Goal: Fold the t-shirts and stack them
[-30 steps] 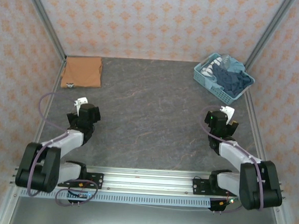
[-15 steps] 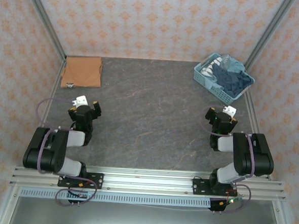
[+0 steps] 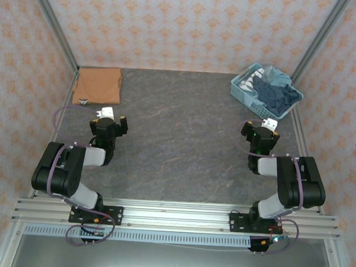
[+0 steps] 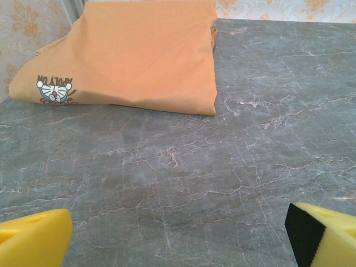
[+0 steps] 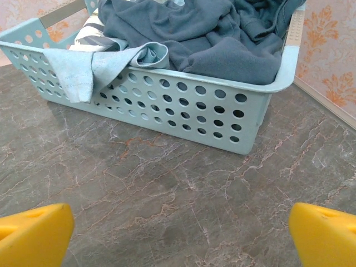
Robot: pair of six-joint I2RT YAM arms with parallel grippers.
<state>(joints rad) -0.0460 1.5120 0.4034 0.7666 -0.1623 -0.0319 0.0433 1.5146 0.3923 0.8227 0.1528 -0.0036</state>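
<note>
Lying limp in the basket (image 5: 183, 105) far right, the dark blue t-shirt (image 5: 211, 33) is judged soft and light, best pinched at a raised fold; the orange t-shirt (image 4: 139, 55) is seen folded far left, with left gripper (image 4: 178, 236) and right gripper (image 5: 178, 231) spread apart, empty.

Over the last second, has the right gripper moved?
Yes. The right gripper has shifted forward, away from the near edge and closer to the basket.

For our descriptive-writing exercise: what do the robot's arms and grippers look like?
The left arm and right arm have chunky black joints and pale grey links, with a purple cable looping along each. A small white block sits on each wrist. The left gripper and right gripper are black, with blocky yellow fingers, one with a black inner face.
</note>
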